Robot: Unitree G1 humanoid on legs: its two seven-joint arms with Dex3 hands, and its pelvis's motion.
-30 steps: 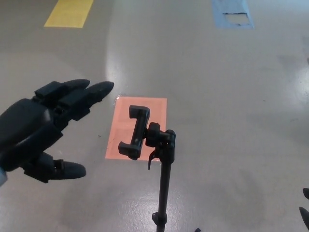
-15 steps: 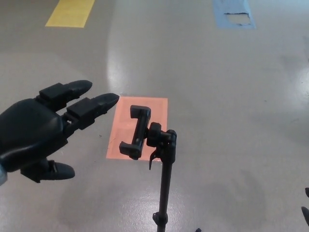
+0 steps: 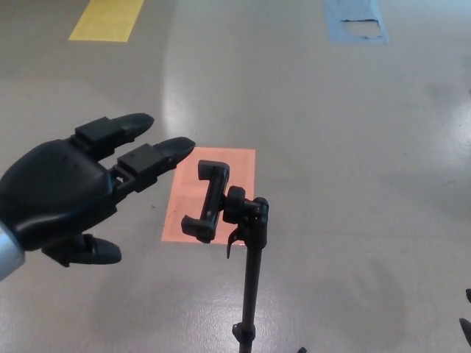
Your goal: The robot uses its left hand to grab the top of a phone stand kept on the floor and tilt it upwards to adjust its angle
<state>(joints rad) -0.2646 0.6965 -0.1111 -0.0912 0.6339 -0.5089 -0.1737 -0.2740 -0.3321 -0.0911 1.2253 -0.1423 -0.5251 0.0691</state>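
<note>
Your left hand (image 3: pixel 62 195) hangs at the picture's left, nearest the camera, spread wide and holding nothing. Its two fingers (image 3: pixel 154 156) point right toward the stand, and the thumb (image 3: pixel 92 250) sticks out below, well apart from them. The fingertips end just left of the clamp's top jaw, with a sliver of floor showing between, so you are close but not touching.

Your right hand (image 3: pixel 465 323) shows only as two dark tips at the lower right edge; you cannot tell whether it is open or shut.

The stand (image 3: pixel 250 287) rises from the bottom of the frame, a little right of centre, as a thin black pole with a collar low on it. At its top a knuckle joint carries the clamp (image 3: pixel 208 202), which holds no phone and sits nearly upright, leaning slightly with its top end to the right.

Behind the clamp, a salmon patch (image 3: pixel 239 165) lies flat on the grey floor (image 3: pixel 331 147). Farther off, a yellow patch (image 3: pixel 107 18) sits at the upper left and a blue patch (image 3: pixel 355 20) at the upper right.
</note>
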